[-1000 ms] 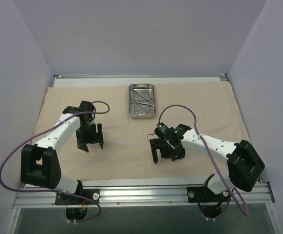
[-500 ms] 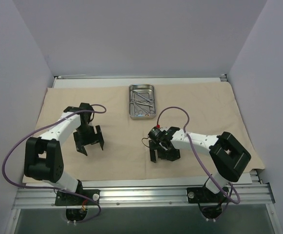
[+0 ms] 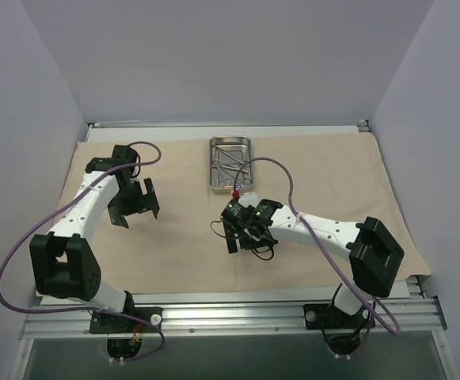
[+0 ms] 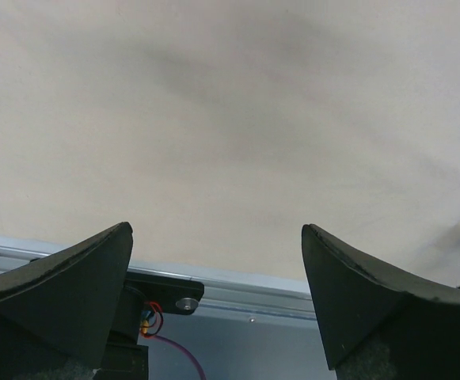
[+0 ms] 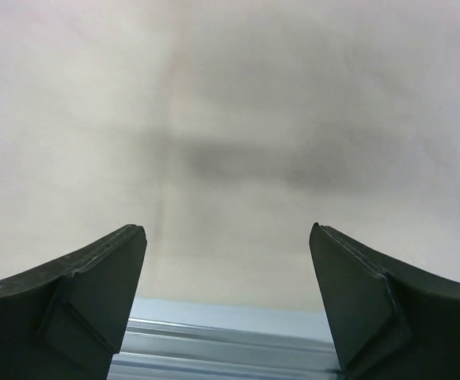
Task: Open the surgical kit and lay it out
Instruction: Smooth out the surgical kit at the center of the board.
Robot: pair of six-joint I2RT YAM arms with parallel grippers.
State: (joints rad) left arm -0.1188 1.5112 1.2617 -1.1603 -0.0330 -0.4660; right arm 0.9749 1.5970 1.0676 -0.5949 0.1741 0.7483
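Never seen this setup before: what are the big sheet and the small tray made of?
The sheet looks like matte beige cloth: soft creases, limp edges. The tray looks like polished metal, probably steel: bright reflective rim.

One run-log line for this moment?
cloth wrap: spread flat; steel tray: on wrap, instruments inside; left pincer: open, empty; right pincer: open, empty
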